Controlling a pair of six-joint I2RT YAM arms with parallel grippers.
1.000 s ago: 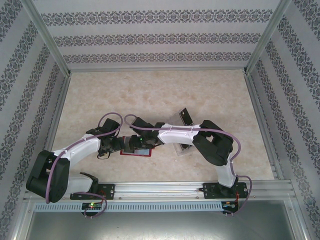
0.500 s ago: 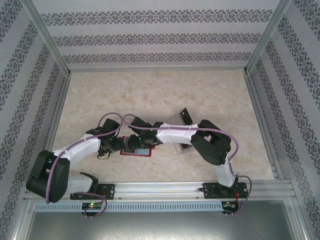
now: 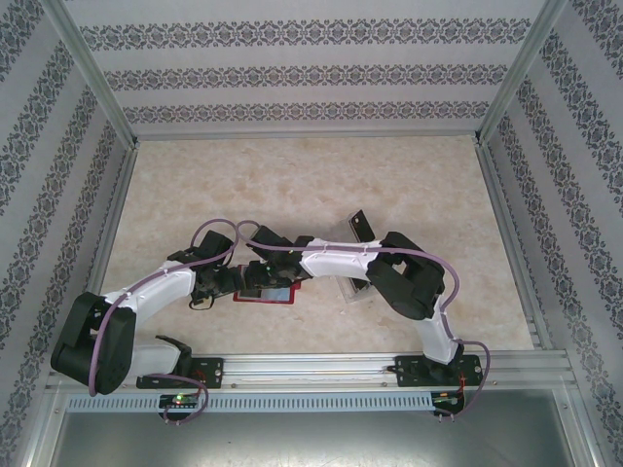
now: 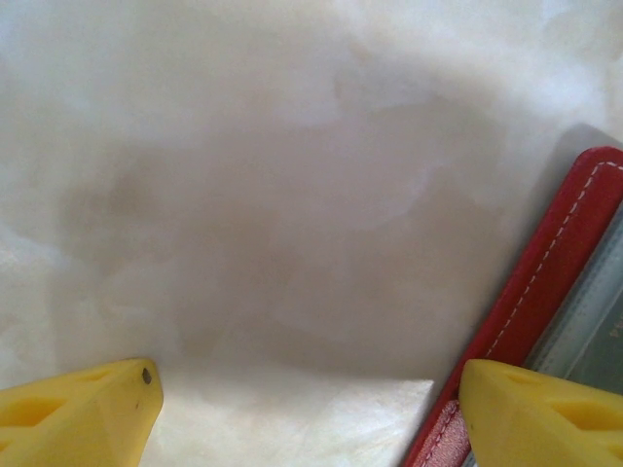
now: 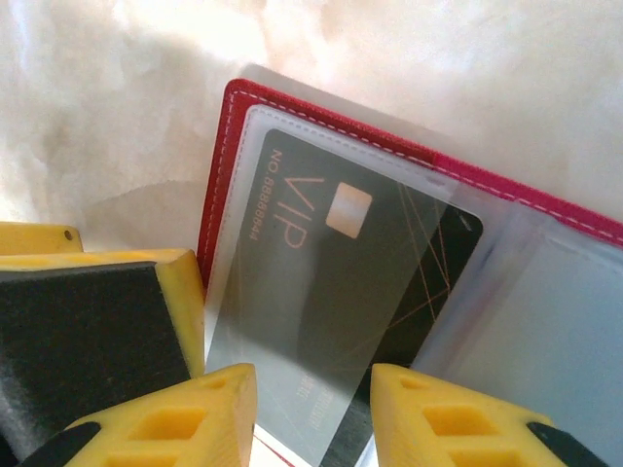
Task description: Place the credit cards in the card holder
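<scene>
Tabletop [image 3: 292, 185] open fwd of card holder [image 3: 255, 299].

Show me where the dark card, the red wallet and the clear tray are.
dark card [image 5: 370, 282], right wrist view, middle of its face.
red wallet [image 4: 540, 287], left wrist view, stitched edge.
clear tray [image 3: 356, 295], top view, near corner.

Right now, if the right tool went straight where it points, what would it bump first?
Probably the dark VIP card, lying just ahead of the right tool, partly inside the clear pocket of the red card holder. Depth is unclear, so it may already touch.
</scene>
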